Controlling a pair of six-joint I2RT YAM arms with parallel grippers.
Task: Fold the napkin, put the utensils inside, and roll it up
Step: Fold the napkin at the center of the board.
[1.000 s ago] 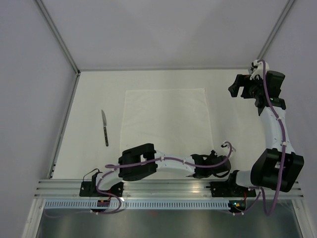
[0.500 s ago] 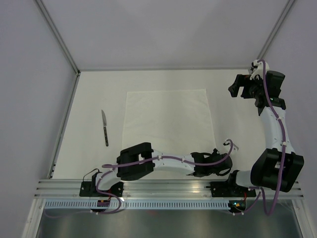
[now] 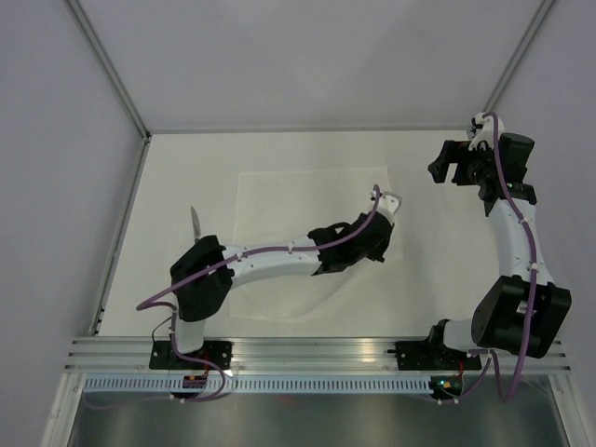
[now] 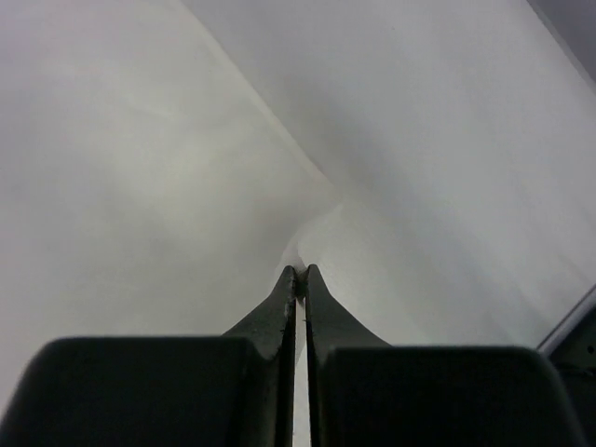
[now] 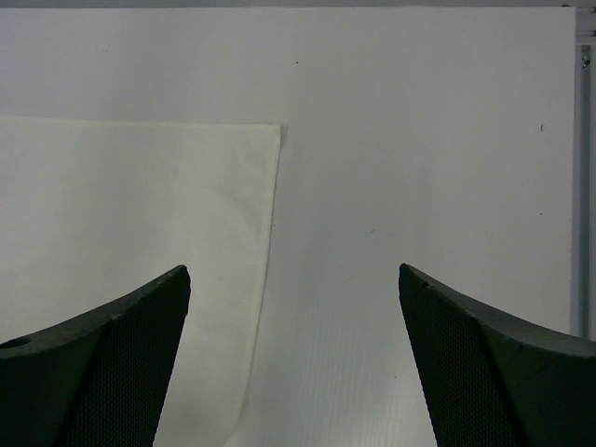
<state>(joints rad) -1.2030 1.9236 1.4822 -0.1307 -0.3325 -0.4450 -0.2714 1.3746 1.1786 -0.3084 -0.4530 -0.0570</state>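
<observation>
The white napkin (image 3: 298, 200) lies in the middle of the table. My left arm reaches across it, and my left gripper (image 3: 380, 244) hovers over its right side. In the left wrist view the left gripper (image 4: 300, 270) is shut on a thin fold of the napkin (image 4: 312, 237), which rises in a peak to the fingertips. Only the pointed blade tip of the knife (image 3: 194, 216) shows; the left arm's elbow hides its handle. My right gripper (image 3: 453, 168) is raised at the far right, and it (image 5: 293, 270) stands open and empty to the right of the napkin's (image 5: 140, 205) far right corner.
A metal frame rail (image 3: 121, 242) runs along the table's left edge and grey walls enclose the back and sides. The aluminium mounting rail (image 3: 317, 352) with both arm bases lies along the near edge.
My left arm swung from the near edge out over the napkin, carrying the pinched near right corner with it. Its elbow now covers the knife's handle. The right arm stayed put.
</observation>
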